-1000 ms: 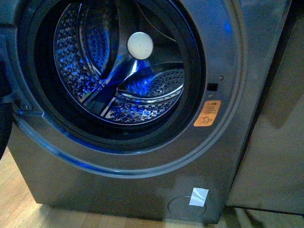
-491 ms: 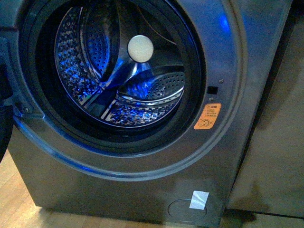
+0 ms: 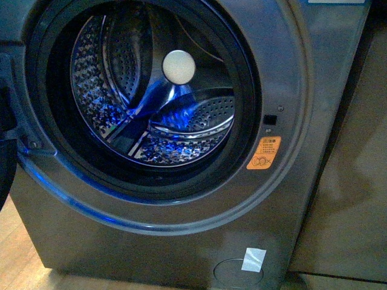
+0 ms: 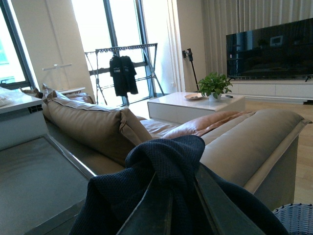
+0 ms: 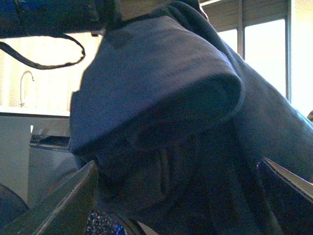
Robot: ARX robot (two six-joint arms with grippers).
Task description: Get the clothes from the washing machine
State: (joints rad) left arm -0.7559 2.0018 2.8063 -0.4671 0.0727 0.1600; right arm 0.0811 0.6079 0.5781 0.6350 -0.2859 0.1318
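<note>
The grey washing machine (image 3: 181, 229) fills the front view, its porthole open. The perforated steel drum (image 3: 151, 90) holds no fabric that I can see, and neither gripper shows there. In the left wrist view the dark navy clothes (image 4: 161, 161) are bunched over my left gripper (image 4: 178, 172), which is shut on them. In the right wrist view the same navy clothes (image 5: 161, 98) hang close and fill most of the picture. My right gripper (image 5: 176, 188) is open, its fingers (image 5: 63, 198) spread wide on either side of the fabric.
A beige cabinet (image 3: 357, 151) stands right of the machine, on a wooden floor (image 3: 15, 254). The dark door (image 3: 5, 163) edges in at the left. Behind the left gripper are a tan sofa (image 4: 98, 122), a white coffee table (image 4: 195, 105) and a woven basket rim (image 4: 296, 218).
The front view has shifted slightly, so the machine sits a little lower in the picture. The blue glints on the drum and rim have moved and dimmed.
</note>
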